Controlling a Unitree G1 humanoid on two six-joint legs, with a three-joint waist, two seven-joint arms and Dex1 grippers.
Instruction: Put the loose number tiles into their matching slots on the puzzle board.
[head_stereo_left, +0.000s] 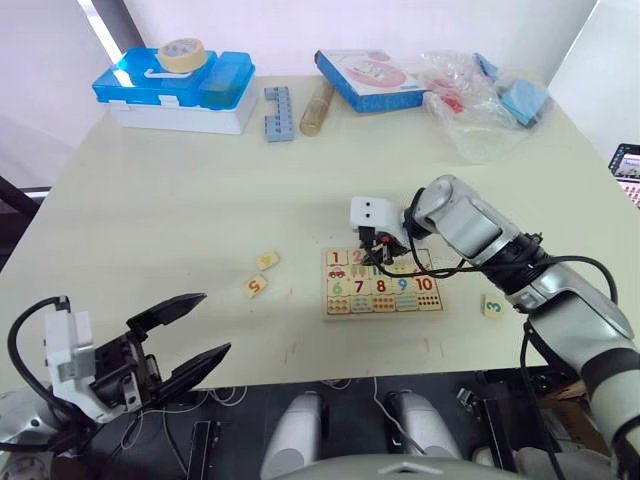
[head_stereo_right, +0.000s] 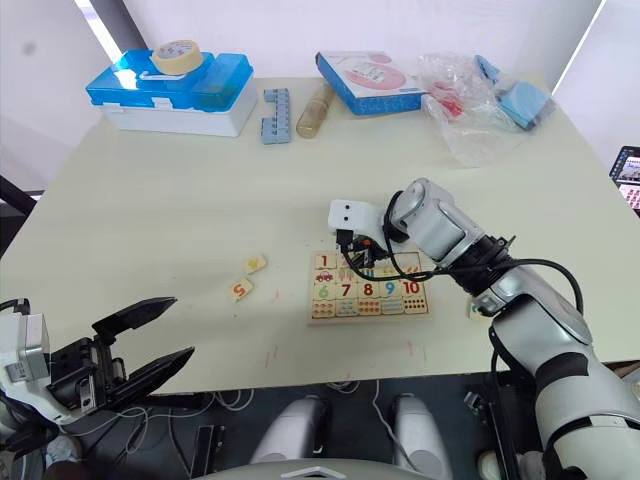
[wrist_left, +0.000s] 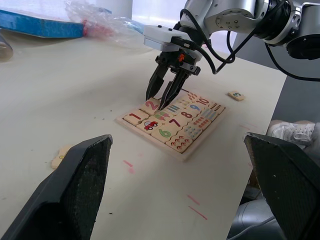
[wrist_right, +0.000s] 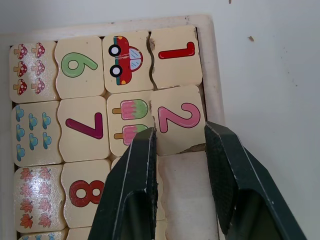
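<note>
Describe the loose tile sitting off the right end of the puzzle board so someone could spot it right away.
Start at the puzzle board near the table's front edge, where the right gripper hovers. Look past the board's right end to the green 3 tile, lying alone on bare tabletop. The other loose tiles, the red 5 tile and the yellow-marked tile, lie left of the board.

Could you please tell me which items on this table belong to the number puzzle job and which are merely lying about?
Job:
- flat pale-wood puzzle board
- pale-wood red 2 tile by the right gripper
- loose red 5 tile
- loose green 3 tile
- yellow-marked tile

Lying about:
- blue toy brick strip
- blue-lidded white box
- tape roll
- plastic bag
</note>
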